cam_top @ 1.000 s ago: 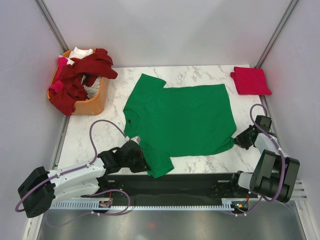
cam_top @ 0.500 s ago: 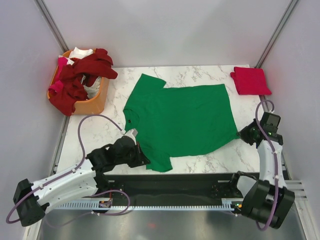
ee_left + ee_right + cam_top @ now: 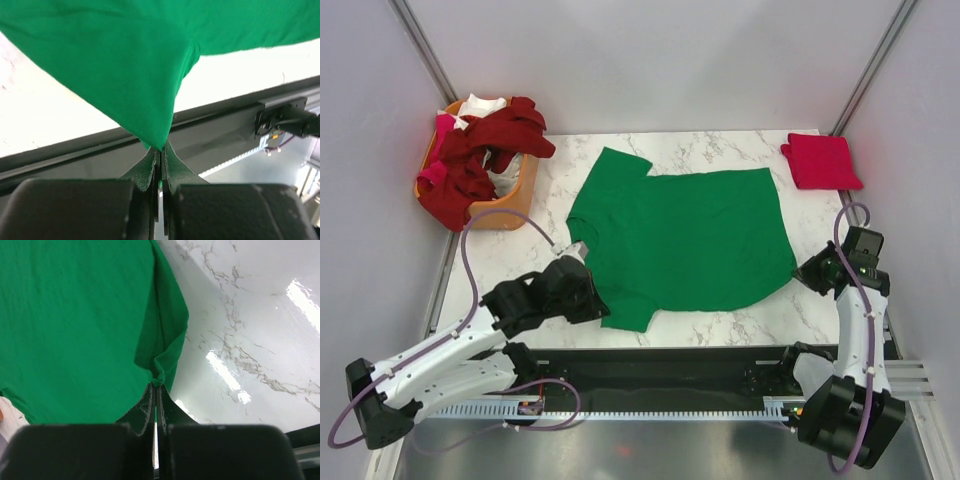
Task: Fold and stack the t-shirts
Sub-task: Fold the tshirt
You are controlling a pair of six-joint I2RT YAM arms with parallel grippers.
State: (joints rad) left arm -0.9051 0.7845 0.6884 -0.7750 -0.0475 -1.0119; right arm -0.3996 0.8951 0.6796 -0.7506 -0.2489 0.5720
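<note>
Green shirt lies spread flat mid-table, collar left, hem right. Left fingers pinched tight on near sleeve tip; right fingers clamped on near hem corner. Cloth looks light and limp, likely to sag and crease between holds; corners and seams judged best grips. Folded red shirt sits at far right corner. Basket heaped with more shirts stands far left. Both well apart from green shirt; nothing seems to block fold on table.

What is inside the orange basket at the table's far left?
Dark red t-shirts fill the orange basket and hang over its rim, with white cloth and pink cloth among them. Whatever lies underneath them is covered.
</note>
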